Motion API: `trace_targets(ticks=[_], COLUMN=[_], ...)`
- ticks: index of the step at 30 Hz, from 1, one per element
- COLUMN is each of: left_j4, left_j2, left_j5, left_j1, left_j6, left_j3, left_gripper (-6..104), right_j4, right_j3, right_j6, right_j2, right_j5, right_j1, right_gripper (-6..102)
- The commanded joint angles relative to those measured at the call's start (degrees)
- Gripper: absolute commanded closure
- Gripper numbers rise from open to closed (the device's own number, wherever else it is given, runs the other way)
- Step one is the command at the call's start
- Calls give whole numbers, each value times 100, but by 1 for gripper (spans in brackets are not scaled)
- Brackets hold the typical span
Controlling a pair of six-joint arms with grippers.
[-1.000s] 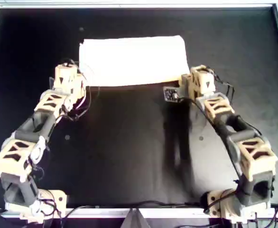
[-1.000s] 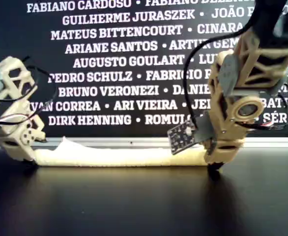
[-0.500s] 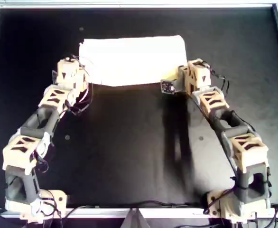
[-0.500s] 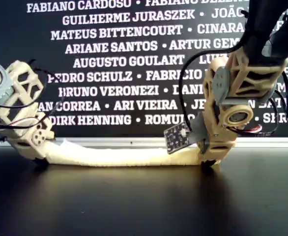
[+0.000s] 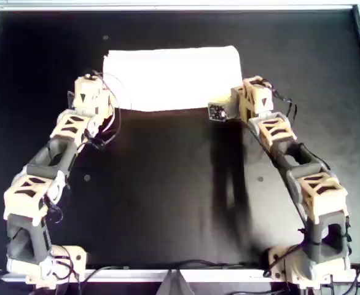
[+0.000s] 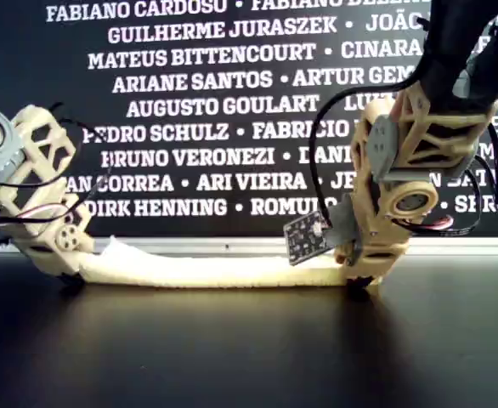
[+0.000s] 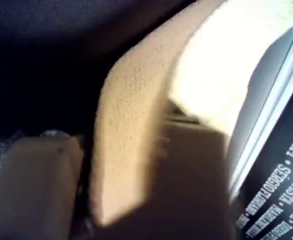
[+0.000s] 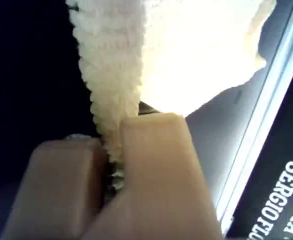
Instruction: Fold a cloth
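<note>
- From the overhead view I read the left arm at the view's left, with the left gripper (image 5: 104, 98) at the cloth's near-left corner.
- In the left wrist view the left gripper (image 7: 159, 135) has one tan finger pressed against the cloth edge, and the jaws look closed on it with no gap that I can see. The picture is blurred at close range.
- The cloth (image 5: 174, 77) lies on the black tabletop (image 5: 168, 196), toward the far side in the overhead view, well clear of the metal frame (image 5: 180, 6).
- I see the cloth as a pale rectangle, nearly white in the glare, wider than it is deep. Its near edge curves slightly between the two grippers.
- In the exterior view the cloth (image 6: 206, 270) shows as a low, pale yellow band, a little higher at the exterior view's left end.
- The right gripper (image 5: 234, 106) sits at the cloth's near-right corner in the overhead view.
- In the right wrist view the right gripper (image 8: 112, 150) has its jaws closed tight on a bunched, ribbed cloth edge (image 8: 111, 70).
- A small circuit board (image 6: 304, 238) hangs beside the right gripper.
</note>
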Motion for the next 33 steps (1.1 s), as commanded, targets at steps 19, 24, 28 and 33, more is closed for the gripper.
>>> trace_targets(ticks=[19,24,28,33], left_j4=[202,202,202,202], left_j2=[2435,2979,3226,3472], left_j5=[44,44,44,44], left_j1=[-281,-299,-299,-299], left_j6=[-79,-79,-18,0], left_j3=[2083,3041,3507,3797], left_gripper=[99,99,99,99], right_j4=[-220,-220,-220,-220], right_j3=[2558,3480,4140,4667], right_j6=[-53,0,-53,-53], right_j2=[2918,3428,3727,4184], right_j5=[-18,-35,-35,-35], right_j1=[-18,26,26,26], right_gripper=[94,94,94,94])
